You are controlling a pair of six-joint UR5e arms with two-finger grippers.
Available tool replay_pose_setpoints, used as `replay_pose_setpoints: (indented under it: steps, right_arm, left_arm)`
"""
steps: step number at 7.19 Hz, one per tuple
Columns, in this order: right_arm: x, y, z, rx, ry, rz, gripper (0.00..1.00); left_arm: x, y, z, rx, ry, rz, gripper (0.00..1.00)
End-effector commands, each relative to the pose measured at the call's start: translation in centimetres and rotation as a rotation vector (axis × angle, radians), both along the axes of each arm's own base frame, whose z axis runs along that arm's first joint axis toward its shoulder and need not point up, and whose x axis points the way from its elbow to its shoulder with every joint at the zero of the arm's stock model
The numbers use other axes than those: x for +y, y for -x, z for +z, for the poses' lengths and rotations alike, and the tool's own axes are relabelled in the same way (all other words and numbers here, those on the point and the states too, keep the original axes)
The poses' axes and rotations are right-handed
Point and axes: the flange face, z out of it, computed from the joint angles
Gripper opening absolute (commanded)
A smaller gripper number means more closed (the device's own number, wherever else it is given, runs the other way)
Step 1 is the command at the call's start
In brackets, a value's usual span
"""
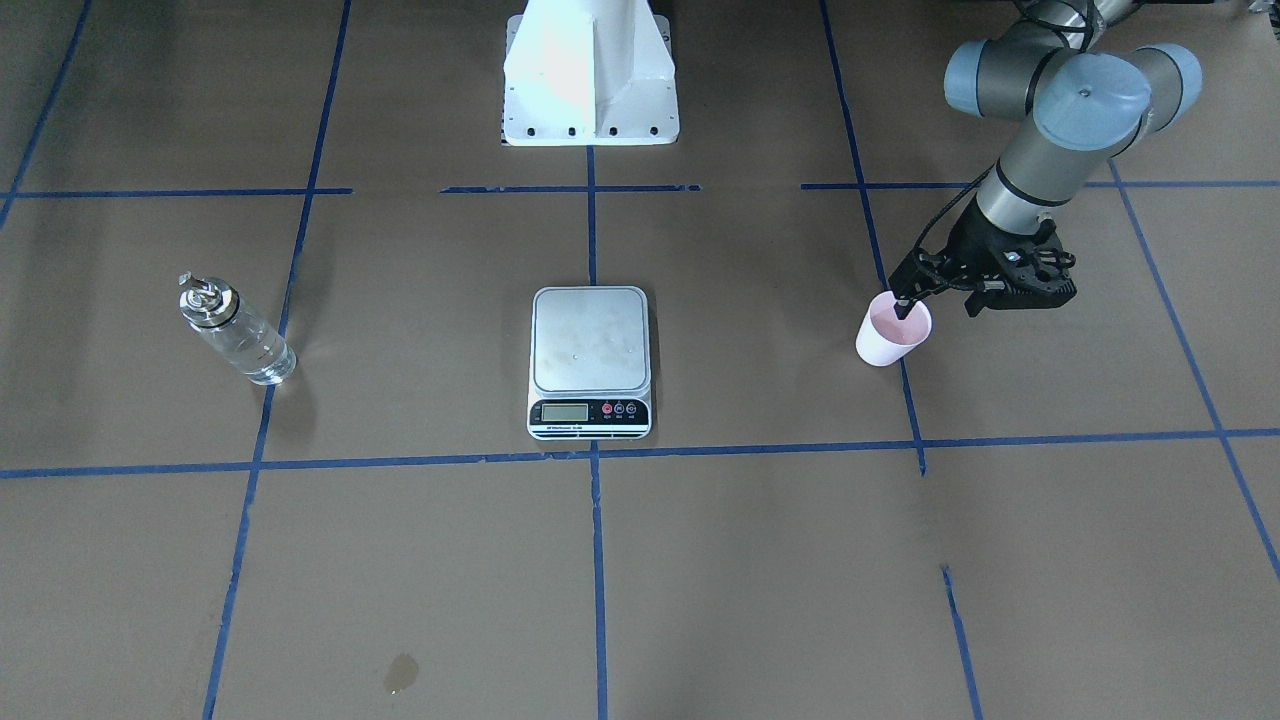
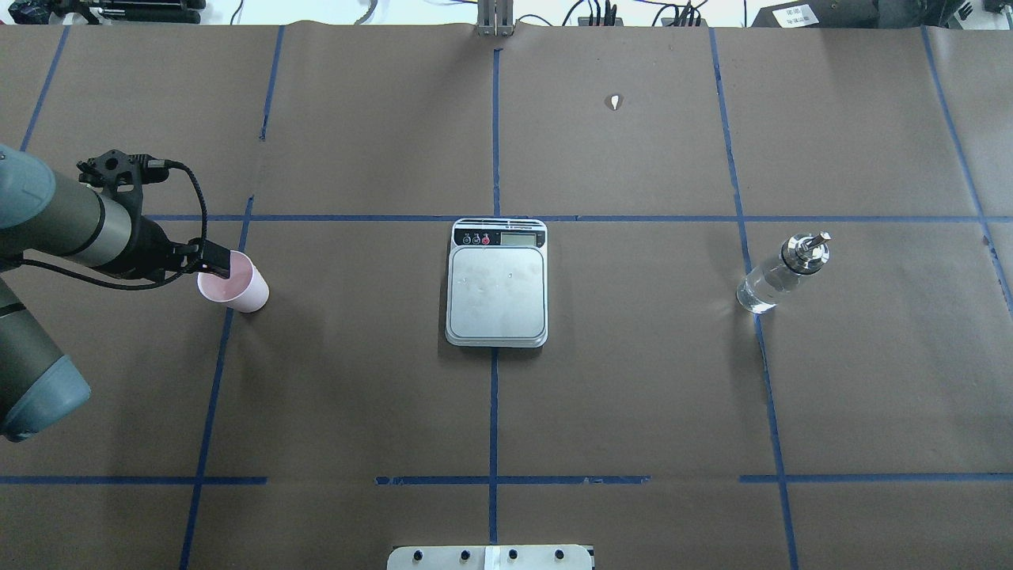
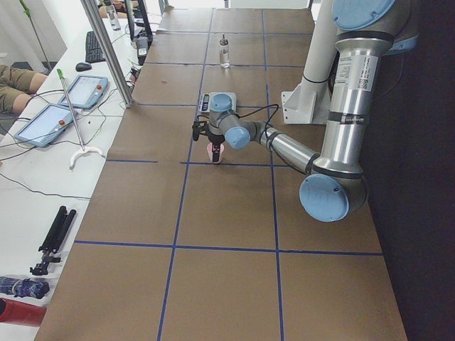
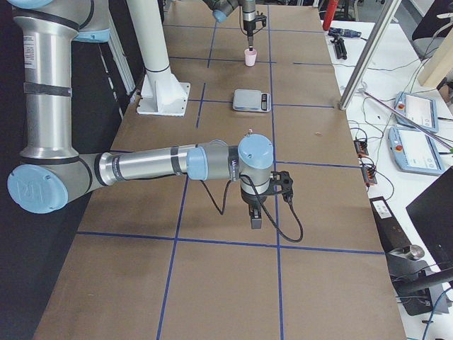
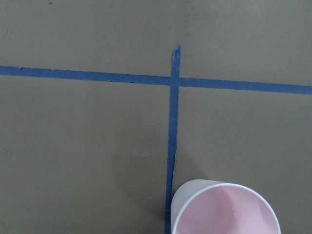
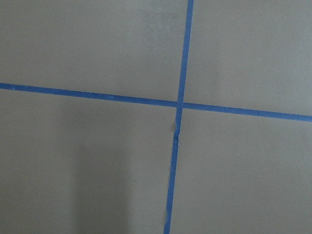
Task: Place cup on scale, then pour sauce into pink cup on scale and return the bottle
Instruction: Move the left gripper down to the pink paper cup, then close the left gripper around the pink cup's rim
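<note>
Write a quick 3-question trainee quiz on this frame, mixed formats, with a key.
1. True or false: the cup already stands on the scale.
2. Fill in: taken by the robot's own sides, the bottle stands on the table to the scale's ____.
3. Pick one. The left gripper is:
A. at the cup's rim
B. over the scale's platform
C. around the bottle's neck

Key: 1 false, the cup is on the table, apart from the scale. 2 right. 3 A.
</note>
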Motion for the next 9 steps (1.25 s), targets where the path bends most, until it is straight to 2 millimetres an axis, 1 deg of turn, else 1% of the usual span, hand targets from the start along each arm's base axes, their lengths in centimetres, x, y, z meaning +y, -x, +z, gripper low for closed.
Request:
replay_pose_setpoints:
  steps: [1, 2, 3, 5, 6, 7, 9]
  right_arm:
    - [0.00, -0.02, -0.04, -0.001, -0.001, 0.000, 1.00]
    - [0.01, -0.01, -0.03, -0.002, 0.001, 0.000, 1.00]
    - [0.01, 0.00, 0.03, -0.004, 0.002, 0.000, 1.00]
    - [0.07, 0.00, 0.03, -0.004, 0.002, 0.000, 1.00]
    - [0.07, 0.00, 0.03, -0.004, 0.002, 0.000, 1.00]
    - [0.07, 0.00, 0.03, -0.004, 0.002, 0.000, 1.00]
    - [0.01, 0.00, -0.04, -0.004, 0.001, 0.000, 1.00]
  left_arm:
    - [-0.27, -1.30, 0.96, -0.026, -0.003, 0.004, 1.00]
    - [-0.32, -1.37, 0.79, -0.023, -0.004, 0.005, 1.00]
    - [-0.30, -1.47, 0.70, -0.022, -0.005, 0.006, 0.98]
    - [-0.26, -1.42, 0.48, -0.020, -0.010, 0.006, 0.80]
    - [-0.28, -1.44, 0.57, -0.022, -0.008, 0.006, 0.69]
    - [-0.28, -1.44, 0.58, -0.022, -0.008, 0.006, 0.67]
    - [-0.24, -1.52, 0.65, -0.023, -0.007, 0.008, 0.67]
